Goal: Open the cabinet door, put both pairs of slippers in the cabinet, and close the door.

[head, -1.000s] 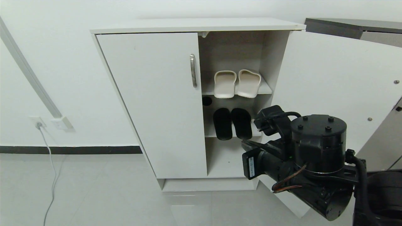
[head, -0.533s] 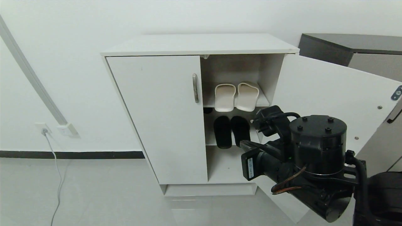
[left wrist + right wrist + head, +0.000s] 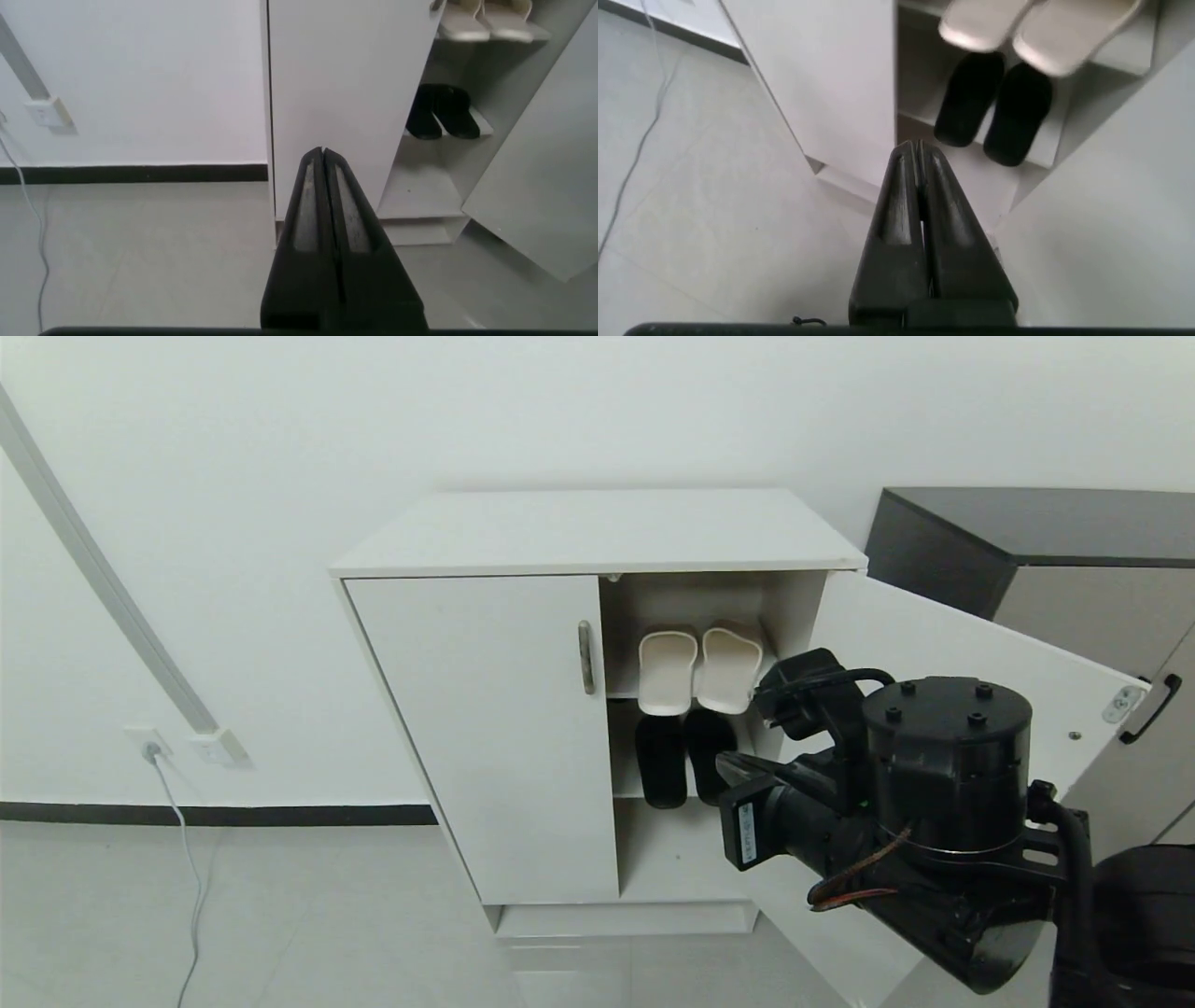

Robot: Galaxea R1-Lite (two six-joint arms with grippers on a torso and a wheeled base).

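The right arm (image 3: 943,784) hides much of the open door (image 3: 934,639).

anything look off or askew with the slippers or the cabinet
Nothing stands out. Inside the cabinet, the white slippers sit side by side one level above the neatly paired black slippers; only the right door stands open.

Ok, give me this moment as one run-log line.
white slippers: upper shelf | black slippers: shelf below | right door: open | left door: shut | left gripper: shut, empty | right gripper: shut, empty | remaining: close right door
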